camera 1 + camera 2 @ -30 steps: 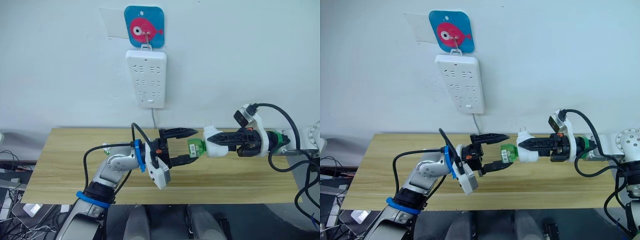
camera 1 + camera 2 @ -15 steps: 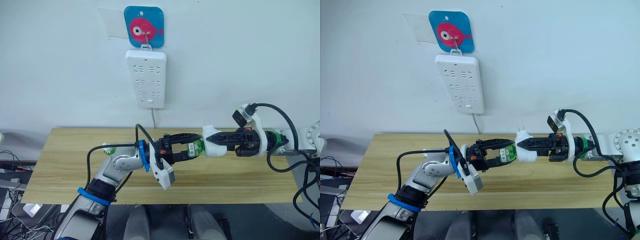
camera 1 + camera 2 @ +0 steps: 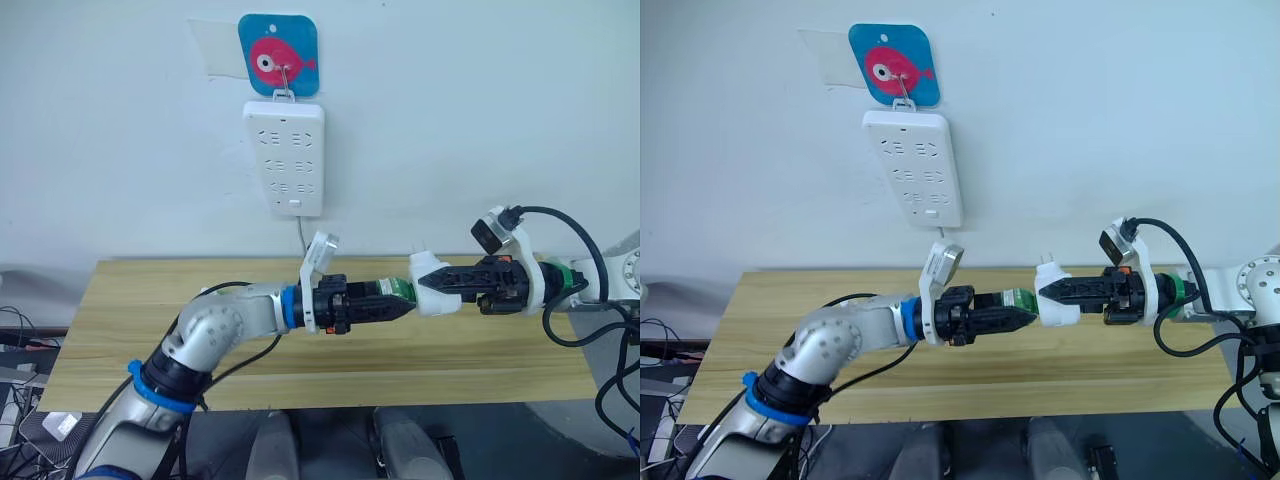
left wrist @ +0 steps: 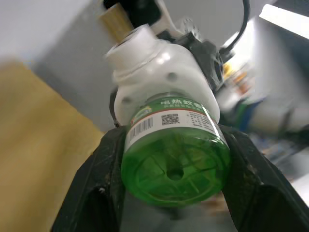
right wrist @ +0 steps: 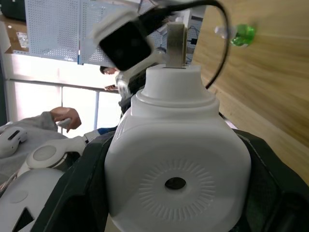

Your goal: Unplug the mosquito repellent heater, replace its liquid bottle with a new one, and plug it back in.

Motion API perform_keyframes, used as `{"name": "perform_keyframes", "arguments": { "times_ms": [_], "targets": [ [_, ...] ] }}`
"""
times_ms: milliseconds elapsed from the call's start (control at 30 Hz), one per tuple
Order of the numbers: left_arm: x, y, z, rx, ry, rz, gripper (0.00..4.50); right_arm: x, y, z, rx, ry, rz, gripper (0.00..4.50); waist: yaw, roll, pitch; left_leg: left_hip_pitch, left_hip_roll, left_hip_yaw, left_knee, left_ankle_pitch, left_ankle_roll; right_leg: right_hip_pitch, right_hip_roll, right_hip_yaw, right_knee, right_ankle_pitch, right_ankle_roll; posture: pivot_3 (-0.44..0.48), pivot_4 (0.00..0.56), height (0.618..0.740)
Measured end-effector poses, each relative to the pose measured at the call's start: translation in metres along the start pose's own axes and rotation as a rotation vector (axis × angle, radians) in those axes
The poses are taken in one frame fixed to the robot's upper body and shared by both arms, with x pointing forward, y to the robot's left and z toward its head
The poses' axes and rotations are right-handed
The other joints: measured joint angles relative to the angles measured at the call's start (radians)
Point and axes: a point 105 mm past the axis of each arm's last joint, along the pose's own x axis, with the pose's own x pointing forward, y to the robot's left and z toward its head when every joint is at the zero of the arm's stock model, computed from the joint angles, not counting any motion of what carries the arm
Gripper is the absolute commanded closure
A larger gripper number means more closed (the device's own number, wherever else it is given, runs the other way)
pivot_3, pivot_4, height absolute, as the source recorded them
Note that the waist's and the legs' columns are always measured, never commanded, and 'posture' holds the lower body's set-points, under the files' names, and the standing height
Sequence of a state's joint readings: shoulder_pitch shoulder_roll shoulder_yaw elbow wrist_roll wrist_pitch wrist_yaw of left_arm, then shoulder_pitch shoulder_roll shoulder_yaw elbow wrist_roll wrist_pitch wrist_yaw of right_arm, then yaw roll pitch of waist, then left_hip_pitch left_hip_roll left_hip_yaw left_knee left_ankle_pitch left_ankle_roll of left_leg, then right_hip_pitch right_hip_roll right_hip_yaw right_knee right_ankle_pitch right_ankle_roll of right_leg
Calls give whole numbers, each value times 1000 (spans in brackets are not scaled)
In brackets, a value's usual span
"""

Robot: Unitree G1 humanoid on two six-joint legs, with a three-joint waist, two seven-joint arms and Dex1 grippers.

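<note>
Above the bench (image 3: 120, 330), mid-air, left end effector (image 3: 398, 306) is clamped on the green bottle (image 4: 174, 150), still seated in the white heater (image 3: 432, 283). Right end effector (image 3: 448, 285) grips the heater. 1 capped bottle (image 5: 240, 35) lies on the bench.

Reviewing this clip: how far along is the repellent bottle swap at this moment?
Done: the mosquito repellent heater is off the power strip, held in the right gripper above the table. In hand: the left gripper is shut on its liquid bottle, which sits in the heater. Left: removing it, fitting the new one, lying on the table, and replugging.
</note>
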State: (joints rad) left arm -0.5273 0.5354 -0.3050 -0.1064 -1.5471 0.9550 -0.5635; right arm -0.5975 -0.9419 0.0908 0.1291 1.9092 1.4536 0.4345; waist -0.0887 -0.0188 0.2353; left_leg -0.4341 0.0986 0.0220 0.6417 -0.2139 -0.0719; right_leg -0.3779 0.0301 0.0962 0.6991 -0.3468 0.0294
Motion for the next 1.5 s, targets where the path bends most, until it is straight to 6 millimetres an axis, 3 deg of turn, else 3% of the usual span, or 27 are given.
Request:
{"name": "perform_keyframes", "arguments": {
  "times_ms": [100, 200, 333, 467, 567, 633, 733, 933, 1067, 1267, 1500],
  "targets": [
    [-3, 2, -2, -192, 10, -26, 2261, 2, 0, -2, -3, 14, -3, 1478, 0, 0, 0, 0, 0, 0, 2, 1, -1, 0, 0, 0, 0, 0, 0, -131, 209, 740],
    [-4, 3, 0, -218, 15, -17, 1310, 2, -1, -3, -2, 18, -5, 1478, 1, 0, 0, 0, 0, 0, 2, 1, -1, 1, 0, 0, 0, 0, 0, -132, 206, 740],
    [-8, 11, 22, -167, -101, 48, 54, 0, -4, -5, 10, 20, -23, 1478, 3, 0, 0, 0, 0, 0, 3, 1, -2, 2, 0, 0, 0, 0, 0, -124, 199, 740],
    [-19, 20, 33, -112, -152, 144, 19, -2, -8, -5, 26, 3, -33, 1478, 1, 0, 0, 0, 0, 0, 2, 1, -2, 2, 0, 0, 0, 0, 0, -123, 195, 740],
    [-40, 29, 41, -35, -173, 268, 19, -4, -13, -2, 40, -19, -45, 1478, 0, 0, 0, 0, 0, 0, 2, 1, -2, 2, 1, 0, 0, 0, 0, -120, 195, 740],
    [-56, 28, 45, 112, -157, 355, 19, -6, -17, 0, 54, -35, -58, 1478, 1, 0, 0, 0, 0, 1, 1, 1, -2, 2, 1, 1, -1, 0, 0, -110, 201, 740],
    [-64, 14, 49, 542, -52, 443, 19, -8, -21, 3, 62, -52, -76, 1478, 4, 0, 0, 0, 0, 3, -1, 1, -2, 2, 0, 2, -2, 0, 0, -101, 202, 740],
    [-52, -9, 28, 1422, 65, 334, 19, -8, -23, 11, 58, -74, -75, 1478, 12, 0, 0, 0, 1, 4, -2, 1, -2, 2, 0, 2, -2, 0, -1, -93, 202, 740],
    [-51, -14, 12, 1870, 116, 206, 19, -7, -24, 10, 62, -66, -74, 1478, 23, 0, 0, 0, 1, 5, -1, 0, -1, 2, 0, 3, -2, 0, -1, -97, 203, 740],
    [-42, 1, -8, 2059, 141, 86, 19, -2, -22, 12, 54, -56, -54, 1478, 29, 0, 0, 0, 1, 5, -1, 0, 0, 1, -1, 3, -1, 0, 0, -109, 205, 740],
    [-23, 8, 4, 2177, 78, 92, 19, 0, -19, 10, 52, -35, -40, 1478, 29, 0, 0, 0, 1, 5, -1, -1, 0, 1, -1, 3, -1, 1, 0, -116, 210, 740]
  ]
}}
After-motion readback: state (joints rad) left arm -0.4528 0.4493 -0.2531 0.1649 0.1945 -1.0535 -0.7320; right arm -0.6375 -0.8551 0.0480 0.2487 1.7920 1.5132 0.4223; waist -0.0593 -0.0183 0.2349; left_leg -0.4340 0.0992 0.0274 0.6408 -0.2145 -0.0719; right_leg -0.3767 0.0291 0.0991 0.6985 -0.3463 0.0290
